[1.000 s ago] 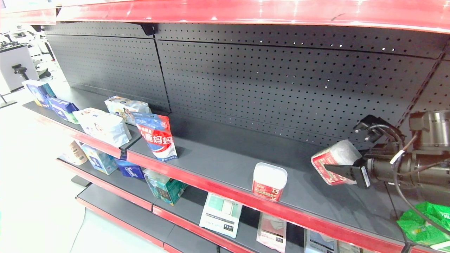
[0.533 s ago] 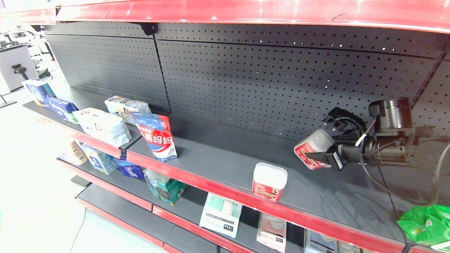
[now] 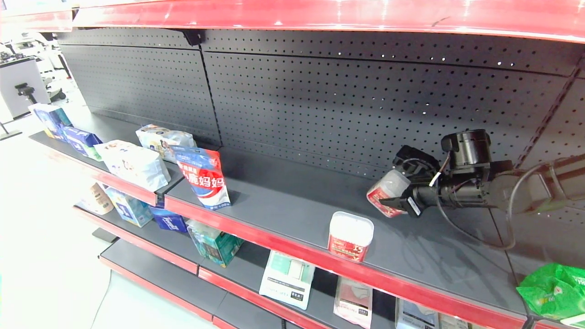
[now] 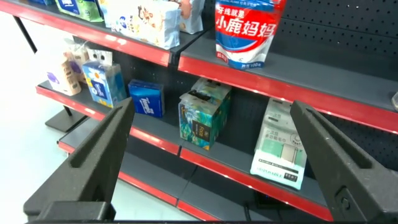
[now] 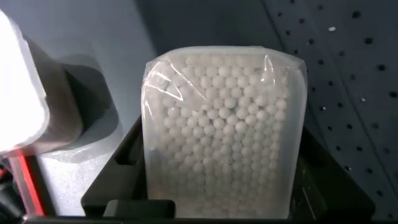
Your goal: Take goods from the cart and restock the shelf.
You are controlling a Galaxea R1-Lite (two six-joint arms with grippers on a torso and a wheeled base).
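Observation:
A clear tub of white beads with a red label (image 3: 386, 194) is tilted over the dark shelf board (image 3: 292, 205), and my right gripper (image 3: 398, 201) is shut on it. In the right wrist view the tub (image 5: 224, 124) sits between the black fingers (image 5: 127, 171). A matching tub (image 3: 350, 235) stands upright at the shelf's front edge, a little ahead and to the left of the held one, and shows beside it in the right wrist view (image 5: 18, 93). My left gripper (image 4: 211, 155) is open with nothing in it, in front of the lower shelves.
A blue and red pouch (image 3: 203, 178) and white packs (image 3: 135, 164) stand to the left on the same shelf. A green bag (image 3: 553, 290) lies at the lower right. The pegboard back wall (image 3: 347, 100) is close behind the held tub. Boxes (image 4: 202, 115) and packs stand on the shelf below.
My right arm has carried the tub leftward and deeper over the shelf, toward the back wall and nearer the standing tub. The left gripper view gives no earlier frame.

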